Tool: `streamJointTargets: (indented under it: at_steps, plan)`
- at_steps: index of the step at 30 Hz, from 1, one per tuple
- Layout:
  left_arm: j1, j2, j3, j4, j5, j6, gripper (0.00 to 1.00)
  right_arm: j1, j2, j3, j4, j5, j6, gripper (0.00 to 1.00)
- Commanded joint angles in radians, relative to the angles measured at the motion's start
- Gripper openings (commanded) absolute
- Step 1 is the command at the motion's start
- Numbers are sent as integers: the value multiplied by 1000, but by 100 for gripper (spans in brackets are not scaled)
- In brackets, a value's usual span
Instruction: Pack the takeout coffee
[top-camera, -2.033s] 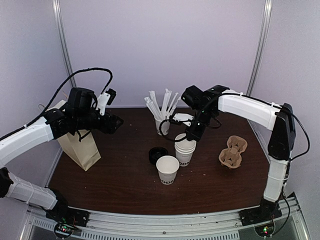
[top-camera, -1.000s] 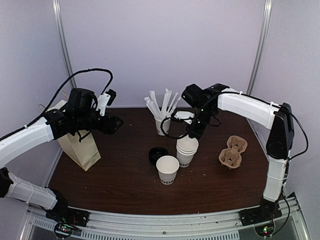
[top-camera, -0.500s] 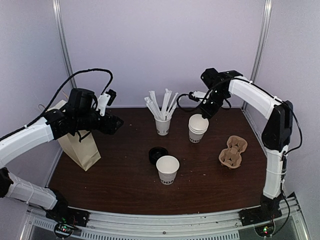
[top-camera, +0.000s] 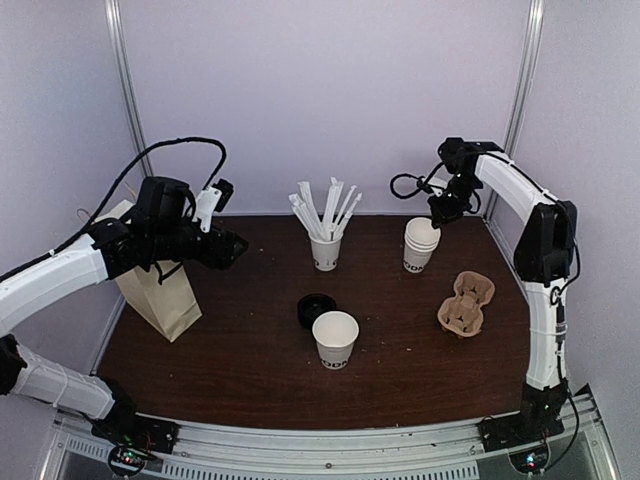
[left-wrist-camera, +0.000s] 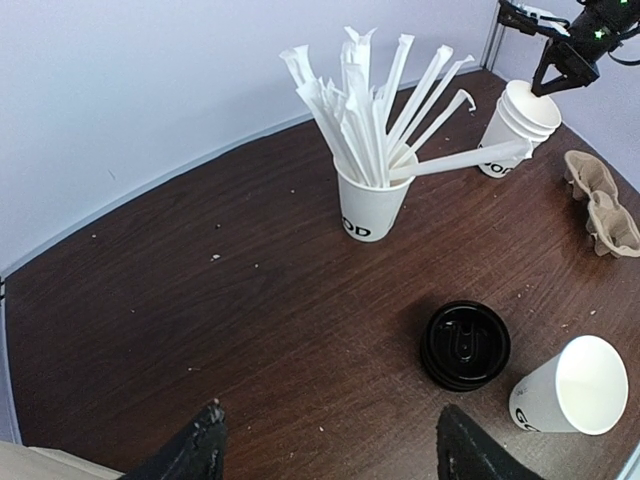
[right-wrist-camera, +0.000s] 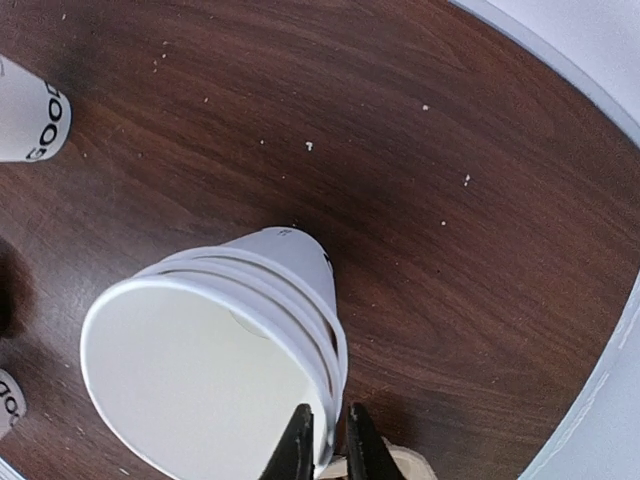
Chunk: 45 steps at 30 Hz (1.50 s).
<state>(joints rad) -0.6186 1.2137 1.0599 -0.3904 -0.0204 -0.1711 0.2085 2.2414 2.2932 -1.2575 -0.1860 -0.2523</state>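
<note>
The single white cup (top-camera: 335, 338) with dark lettering stands open near the table's middle, also in the left wrist view (left-wrist-camera: 573, 388). Its round black lid (top-camera: 316, 309) lies on the table just behind it, off the cup (left-wrist-camera: 465, 345). My left gripper (top-camera: 232, 245) is open and empty, held above the table's left side by the paper bag; its fingertips (left-wrist-camera: 205, 445) frame bare wood. My right gripper (top-camera: 437, 218) is shut on the rim of the stack of lidless cups (top-camera: 421, 243) at the back right; its fingers (right-wrist-camera: 296, 450) pinch that rim (right-wrist-camera: 220, 350).
A white cup full of wrapped straws (top-camera: 325, 245) stands at the back centre (left-wrist-camera: 370, 205). A brown pulp cup carrier (top-camera: 467, 303) lies at the right. A brown paper bag (top-camera: 160, 295) stands at the left edge. Walls close off the back and sides.
My right gripper has carried the stack of lidless cups from beside the single cup to the back right of the table. The left arm has not moved.
</note>
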Motion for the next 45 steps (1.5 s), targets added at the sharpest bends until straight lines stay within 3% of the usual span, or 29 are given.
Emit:
streamJointTargets:
  at_steps: [1, 4, 7, 11, 14, 20, 23, 25, 29, 33, 39, 45]
  plan:
    - [9, 18, -2, 41, 16, -10, 73, -26, 7, 41, -24, -58, 42, 24]
    - [8, 27, -1, 41, 19, -11, 73, -31, -14, 50, -25, -68, 47, 37]
    - [8, 37, 1, 42, 20, -9, 73, -33, -55, 46, -23, -70, 47, 40]
    - [8, 73, 24, 23, 180, 14, 72, -32, -157, -13, -9, -69, 45, 41]
    - [8, 108, 43, 17, 283, 17, 69, -32, -273, -142, 40, -114, 28, 41]
    - [2, 203, 103, -41, 375, 9, 62, 9, -562, -515, 206, -377, -109, 39]
    - [-24, 284, 166, -130, 357, 18, 58, 105, -684, -679, 234, -488, -252, 38]
    - [-34, 310, 169, -138, 351, 18, 57, 229, -724, -727, 205, -461, -330, 38]
    - [-35, 350, 173, -132, 360, 18, 59, 482, -682, -710, 120, -317, -450, 38]
    - [-35, 366, 181, -131, 356, 19, 63, 624, -577, -670, 101, -218, -491, 39]
    - [-35, 377, 190, -170, 328, 15, 64, 748, -471, -641, 120, -131, -525, 41]
    - [-35, 338, 183, -176, 263, 6, 67, 797, -405, -614, 126, -121, -564, 41]
